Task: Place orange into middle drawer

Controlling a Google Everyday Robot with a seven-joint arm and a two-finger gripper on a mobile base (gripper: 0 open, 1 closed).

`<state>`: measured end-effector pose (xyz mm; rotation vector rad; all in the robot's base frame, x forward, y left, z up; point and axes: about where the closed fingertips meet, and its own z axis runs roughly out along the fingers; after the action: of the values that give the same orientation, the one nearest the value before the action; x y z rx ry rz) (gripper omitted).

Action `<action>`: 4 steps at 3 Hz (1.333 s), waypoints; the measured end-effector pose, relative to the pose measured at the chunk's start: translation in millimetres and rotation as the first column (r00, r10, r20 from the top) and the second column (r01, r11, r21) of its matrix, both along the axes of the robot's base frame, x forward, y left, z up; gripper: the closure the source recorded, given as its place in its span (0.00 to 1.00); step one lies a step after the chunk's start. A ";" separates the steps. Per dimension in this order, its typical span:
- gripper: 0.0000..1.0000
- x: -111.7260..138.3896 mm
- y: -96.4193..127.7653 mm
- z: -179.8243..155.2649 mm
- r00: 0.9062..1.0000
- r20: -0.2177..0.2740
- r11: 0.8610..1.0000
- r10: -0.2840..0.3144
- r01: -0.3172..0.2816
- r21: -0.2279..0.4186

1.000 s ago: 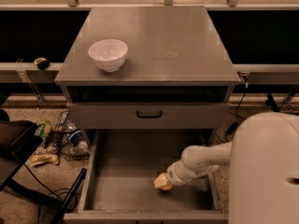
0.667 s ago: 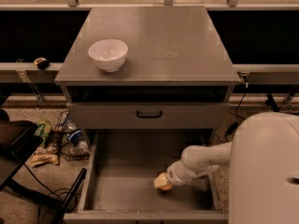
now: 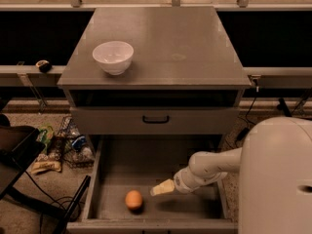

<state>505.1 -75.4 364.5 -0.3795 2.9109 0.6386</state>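
The orange (image 3: pixel 133 199) lies on the floor of the open middle drawer (image 3: pixel 195 206), near its front left. My gripper (image 3: pixel 161 188) reaches into the drawer from the right, a little to the right of the orange and slightly above it, not touching it. The white arm runs back to my body at the lower right.
A white bowl (image 3: pixel 113 57) stands on the cabinet top (image 3: pixel 185 38) at the left. The grey drawer front with a black handle (image 3: pixel 156 119) is above the open drawer. A wire basket with clutter (image 3: pixel 70 143) and a dark chair (image 3: pixel 14 155) are on the floor at the left.
The orange was at my gripper's tip before; now it lies free on the drawer floor to the left, and the gripper has opened, staying almost in place.
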 end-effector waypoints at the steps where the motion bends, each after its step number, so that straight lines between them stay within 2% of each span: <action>1: 0.00 0.0 0.0 0.3 1.000 0.000 1.000 0.000 0.000 0.000; 2: 0.00 0.0 0.0 4.2 1.000 0.000 1.000 0.000 0.000 0.000; 3: 0.00 1.1 -8.6 40.1 0.998 0.023 0.999 0.050 -0.050 0.000; 4: 0.00 -1.0 -36.8 119.8 0.988 0.090 0.992 0.123 -0.122 -0.012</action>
<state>504.0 -112.3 484.3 -0.5765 2.8209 0.6111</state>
